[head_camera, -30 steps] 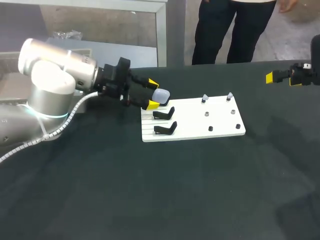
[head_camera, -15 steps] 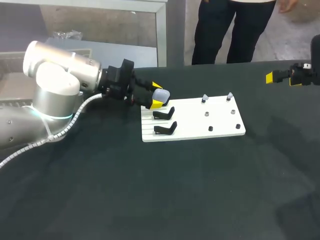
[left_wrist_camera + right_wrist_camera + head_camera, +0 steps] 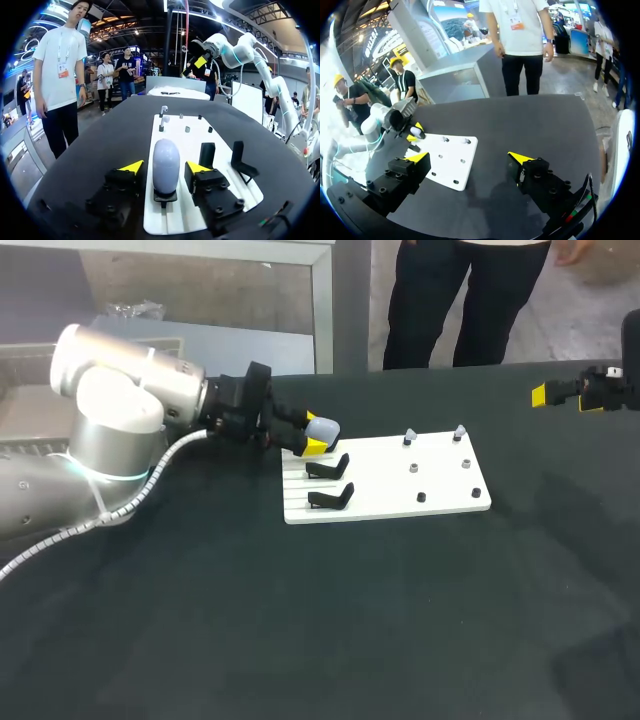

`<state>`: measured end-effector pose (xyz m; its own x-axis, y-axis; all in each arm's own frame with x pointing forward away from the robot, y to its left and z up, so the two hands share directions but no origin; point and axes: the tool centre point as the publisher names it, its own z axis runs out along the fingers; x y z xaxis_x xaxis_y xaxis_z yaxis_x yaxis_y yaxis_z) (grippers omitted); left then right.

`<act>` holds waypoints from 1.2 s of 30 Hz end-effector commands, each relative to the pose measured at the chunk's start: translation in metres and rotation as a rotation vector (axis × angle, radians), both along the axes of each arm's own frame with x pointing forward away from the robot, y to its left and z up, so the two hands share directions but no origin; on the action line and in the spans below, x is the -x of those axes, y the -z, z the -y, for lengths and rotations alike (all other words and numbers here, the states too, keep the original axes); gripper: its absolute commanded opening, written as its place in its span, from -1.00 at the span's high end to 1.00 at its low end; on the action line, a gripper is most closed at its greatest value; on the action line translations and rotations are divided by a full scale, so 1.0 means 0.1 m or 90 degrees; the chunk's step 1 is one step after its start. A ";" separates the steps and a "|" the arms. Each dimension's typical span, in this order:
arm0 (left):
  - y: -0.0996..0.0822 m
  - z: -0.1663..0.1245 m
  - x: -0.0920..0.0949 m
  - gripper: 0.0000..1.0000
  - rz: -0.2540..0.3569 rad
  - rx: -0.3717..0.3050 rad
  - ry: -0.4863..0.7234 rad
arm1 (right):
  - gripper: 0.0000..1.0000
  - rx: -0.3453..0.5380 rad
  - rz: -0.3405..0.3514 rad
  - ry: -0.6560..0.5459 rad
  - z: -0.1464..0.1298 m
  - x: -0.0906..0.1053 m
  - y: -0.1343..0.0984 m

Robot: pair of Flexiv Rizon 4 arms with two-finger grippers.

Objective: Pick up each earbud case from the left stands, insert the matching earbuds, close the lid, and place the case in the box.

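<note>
A pale grey earbud case [image 3: 322,428] stands upright on the rearmost black stand of the white board [image 3: 400,502]. My left gripper [image 3: 313,432] straddles it. In the left wrist view the case [image 3: 166,162] sits between the yellow fingertips [image 3: 132,166], with a narrow gap on each side, so the gripper [image 3: 165,167] is open. Two empty black stands [image 3: 330,467] [image 3: 333,497] are beside it. Small earbuds [image 3: 409,436] sit on pegs across the board. My right gripper [image 3: 560,392] hangs open at the far right, well away from the board [image 3: 451,161].
The board lies mid-table on a dark cloth [image 3: 320,620]. Bare cloth stretches in front of it and to its right. The bulky left arm [image 3: 120,410] comes in over the table's rear left. No box shows in any view.
The left gripper's fingers have drawn in toward the case from wide apart, and the arm has edged slightly forward. The right arm has not moved.
</note>
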<state>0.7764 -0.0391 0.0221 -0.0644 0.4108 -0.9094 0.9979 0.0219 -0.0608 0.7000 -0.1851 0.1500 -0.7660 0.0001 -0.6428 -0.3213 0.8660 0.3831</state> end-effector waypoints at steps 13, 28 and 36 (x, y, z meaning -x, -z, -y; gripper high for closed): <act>0.04 0.00 -0.02 0.47 -0.005 0.003 -0.002 | -1.00 0.000 0.000 0.000 0.00 0.00 0.00; -0.11 -0.03 0.05 1.00 0.023 0.020 -0.018 | -1.00 0.000 0.000 0.000 0.00 0.00 0.00; -0.35 -0.05 0.05 1.00 0.021 0.045 -0.051 | -1.00 0.000 0.000 0.000 0.00 0.00 0.00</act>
